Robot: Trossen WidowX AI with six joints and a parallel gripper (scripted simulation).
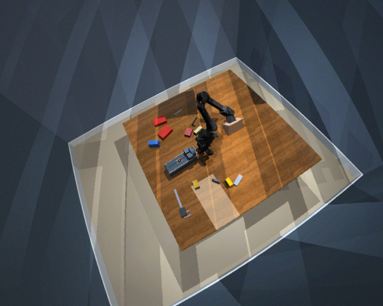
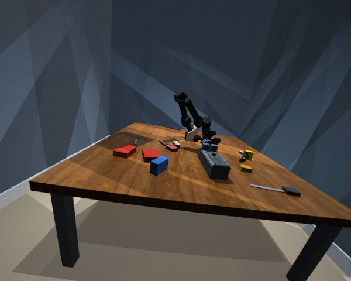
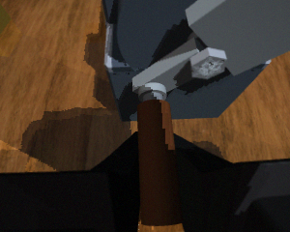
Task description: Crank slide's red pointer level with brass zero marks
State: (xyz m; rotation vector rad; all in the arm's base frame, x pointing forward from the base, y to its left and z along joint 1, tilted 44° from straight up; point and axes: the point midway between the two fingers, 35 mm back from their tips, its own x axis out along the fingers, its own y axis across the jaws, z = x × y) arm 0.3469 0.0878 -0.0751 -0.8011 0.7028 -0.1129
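Note:
The grey-blue machine [image 1: 170, 168] [image 2: 219, 172] [image 3: 198, 108] stands on the table. Its small red pointer [image 1: 179, 160] [image 2: 213, 153] shows near the middle of the top. The brass marks are too small to make out, so I cannot tell whether the pointer is level with them. At the machine's end near the arm, the grey crank arm [image 3: 169, 70] runs from the hub to a brown handle [image 3: 154, 121]. My gripper [image 1: 203, 150] [image 2: 206, 140] [image 3: 152, 137] is shut on this handle, with a black finger on each side.
Two red blocks [image 1: 159, 120] [image 1: 165, 132], a blue block [image 1: 154, 143] [image 2: 159, 165] and a crimson block [image 1: 188, 132] [image 2: 171, 147] lie on one side of the machine. Yellow blocks [image 1: 195, 183] [image 1: 228, 182] and a long-handled grey tool [image 1: 182, 211] [image 2: 291, 191] lie on the other.

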